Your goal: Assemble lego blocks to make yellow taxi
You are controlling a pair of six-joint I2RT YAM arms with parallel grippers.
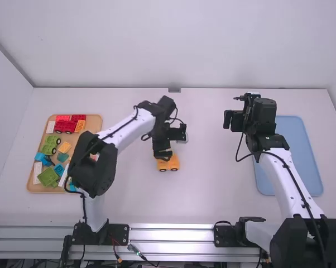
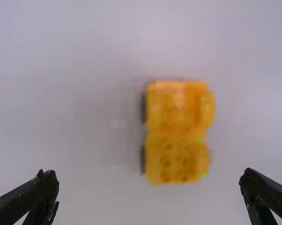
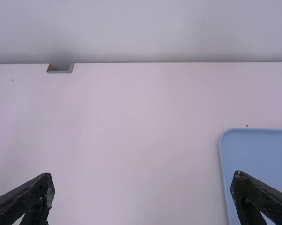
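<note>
One yellow car (image 1: pixel 169 163), two trays (image 1: pixel 291 151)

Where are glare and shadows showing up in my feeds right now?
Left wrist view: pale highlight on the yellow car, soft grey shading on the table beside it; high view: bright streaks along the metal rail; right wrist view: no strong glare on the blue tray.

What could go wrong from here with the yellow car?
The car sits closer to one finger of the open left gripper than to the other, so closing might shove it sideways. It also has wheels, so a nudge could roll it. Blocks lie crowded in the tray, so picking one might disturb its neighbours.
</note>
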